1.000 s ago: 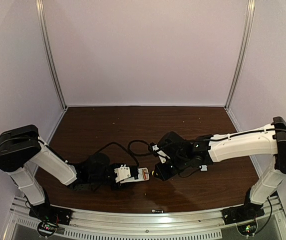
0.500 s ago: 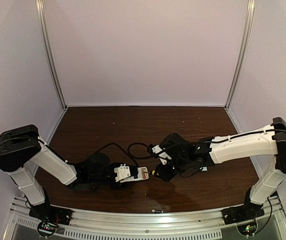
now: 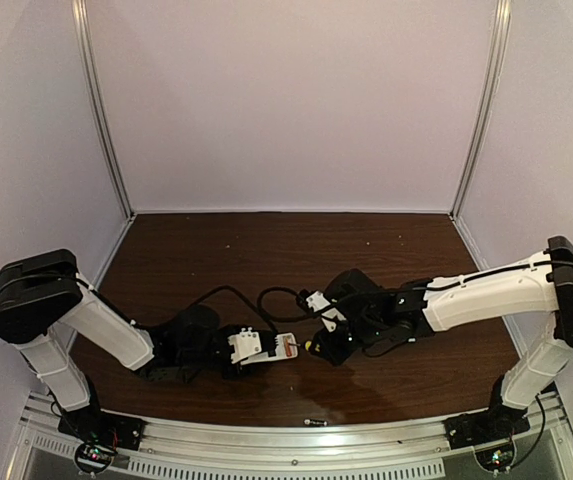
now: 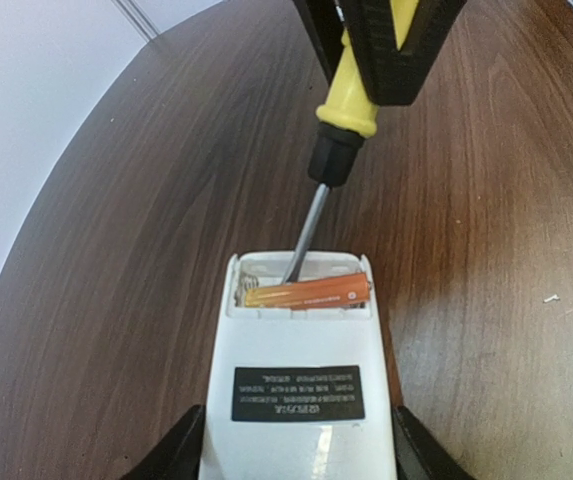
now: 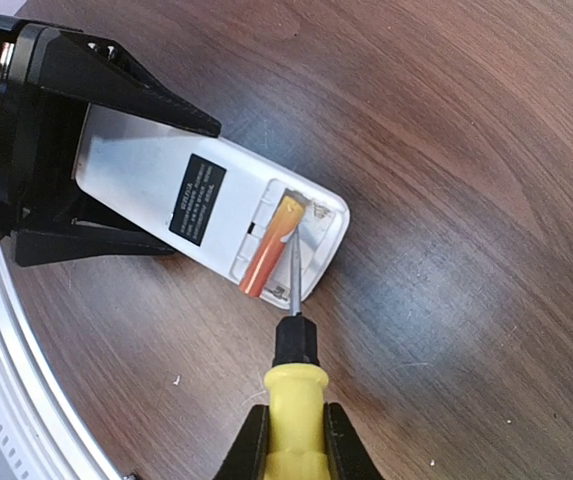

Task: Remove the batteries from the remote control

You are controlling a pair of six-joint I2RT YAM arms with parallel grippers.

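Prying at the one orange battery I can see, I have the screwdriver clamped in my right gripper, its tip in the open compartment just beside the cell. The remote control is pinched in my left gripper, with the battery straight ahead of those fingers. I'd lever gently under one end while holding the remote firm so it can't tip.

Dark wood-grain table, smooth with a soft sheen. Smooth white plastic on the remote control at lower centre, matt black label — glossy orange wrap on the battery. Glossy yellow plastic handle, black collar and bright metal shaft on the screwdriver.
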